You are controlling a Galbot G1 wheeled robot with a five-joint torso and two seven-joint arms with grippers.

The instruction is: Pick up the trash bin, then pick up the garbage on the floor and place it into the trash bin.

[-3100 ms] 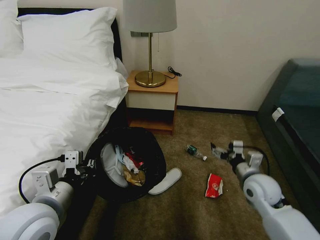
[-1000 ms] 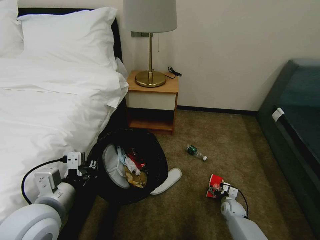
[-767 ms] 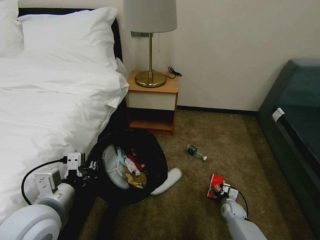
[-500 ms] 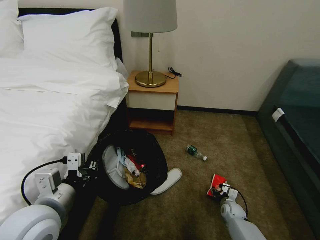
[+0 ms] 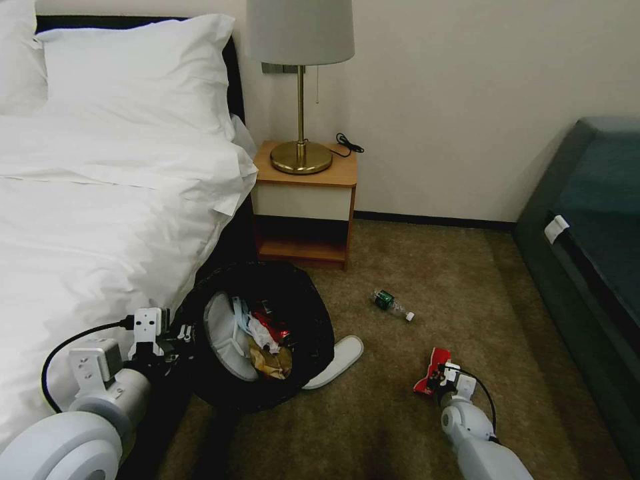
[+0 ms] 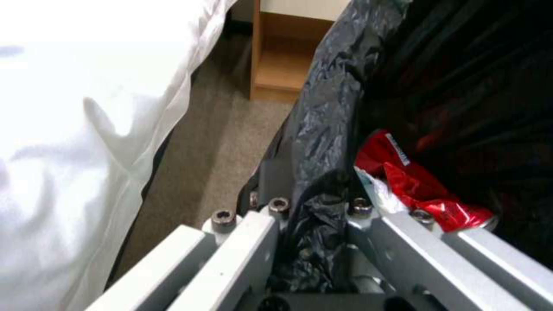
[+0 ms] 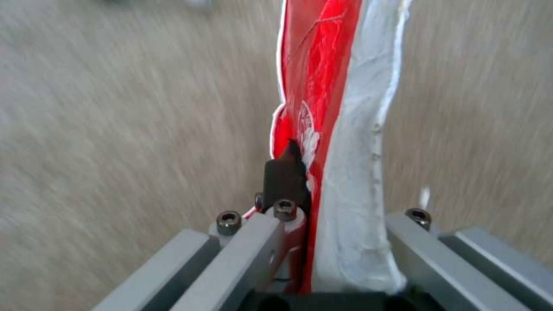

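Observation:
The black trash bin (image 5: 293,313) hangs tilted beside the bed, its mouth facing me, holding a white slipper, tissues and red wrappers (image 6: 426,194). My left gripper (image 5: 179,333) is shut on the bin's bag-lined rim (image 6: 322,129). On the carpet to the right, my right gripper (image 5: 437,381) is shut on a red and white snack wrapper (image 5: 433,369), which stands on edge between the fingers (image 7: 328,108). A small green bottle (image 5: 389,303) lies farther back. A flat white slipper (image 5: 335,362) lies against the bin's lower edge.
The white bed (image 5: 87,220) fills the left side. A wooden nightstand (image 5: 307,200) with a brass lamp (image 5: 301,157) stands at the wall. A dark sofa (image 5: 593,267) borders the right. Brown carpet (image 5: 467,280) lies open between them.
My right arm dropped from above the floor down to the red wrapper and shut on it; the wrapper now stands pinched and raised. The left arm and bin stayed put.

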